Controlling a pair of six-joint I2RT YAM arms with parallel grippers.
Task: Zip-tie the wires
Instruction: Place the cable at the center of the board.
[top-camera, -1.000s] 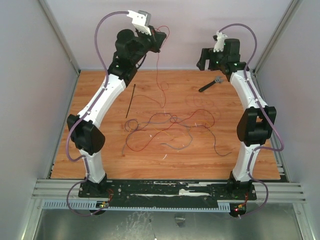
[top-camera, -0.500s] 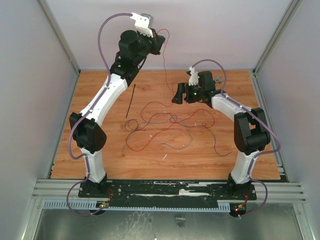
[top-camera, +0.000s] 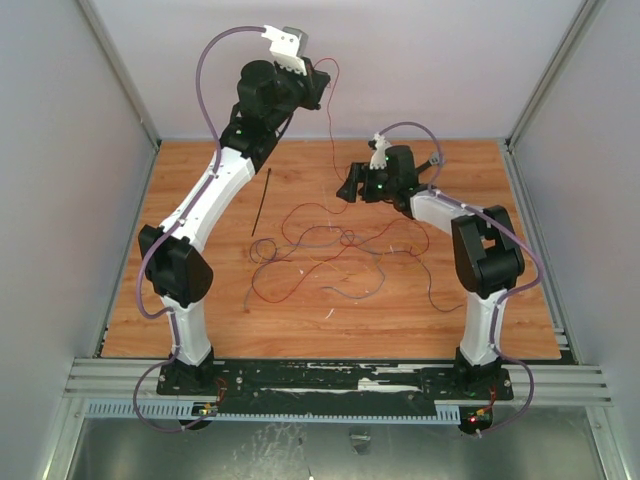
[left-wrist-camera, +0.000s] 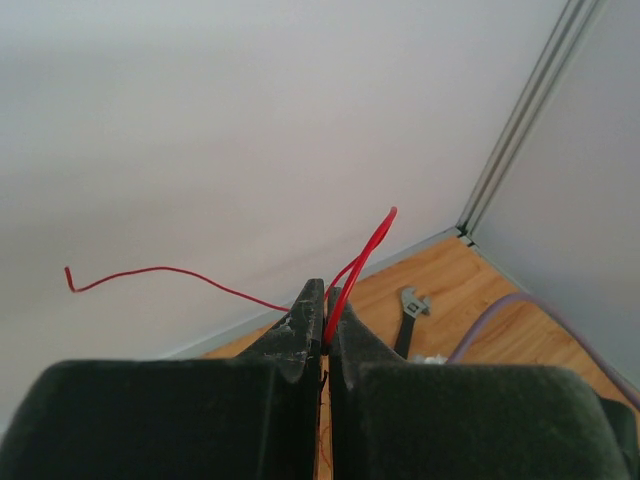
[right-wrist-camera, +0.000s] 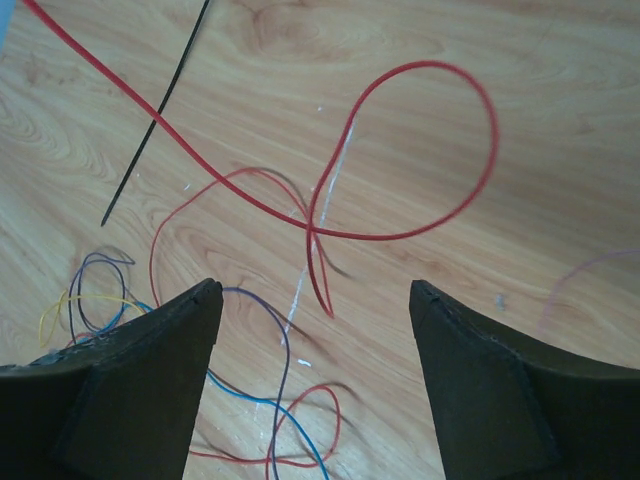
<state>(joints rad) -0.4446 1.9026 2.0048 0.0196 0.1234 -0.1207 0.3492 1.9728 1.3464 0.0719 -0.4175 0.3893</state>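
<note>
Wires (top-camera: 335, 250) sprawl in a loose tangle across the middle of the table (top-camera: 500, 310), mostly red with dark, blue and yellow strands among them. One red strand (top-camera: 331, 118) rises out of the heap to the left gripper (top-camera: 318, 88), which hangs high over the far edge. The left wrist view shows its jaws clenched on that strand, the free end curling off to one side.

The zip tie (top-camera: 261, 202) lies flat on the wood just left of the tangle, untouched and apart from both arms. The right gripper (top-camera: 350, 188) hovers low beside the hanging strand, jaws spread wide with nothing between them. Its own camera looks down on a red loop (right-wrist-camera: 445, 170) that crosses itself just ahead of the fingers.

The step in hand looks like gathering: the right gripper taking the lifted strand lower down, so the wires can be drawn into a bundle. To do it well, the jaws should come square across a single run of wire, below the left grip and clear of the crossing point. Closing on the crossing would likely trap a kink. The wire is very thin, so it should sit deep between the pads, and any pull should be gentle or it may slide out of the left pinch. The heap should also not be dragged over the zip tie, which needs to stay reachable
</note>
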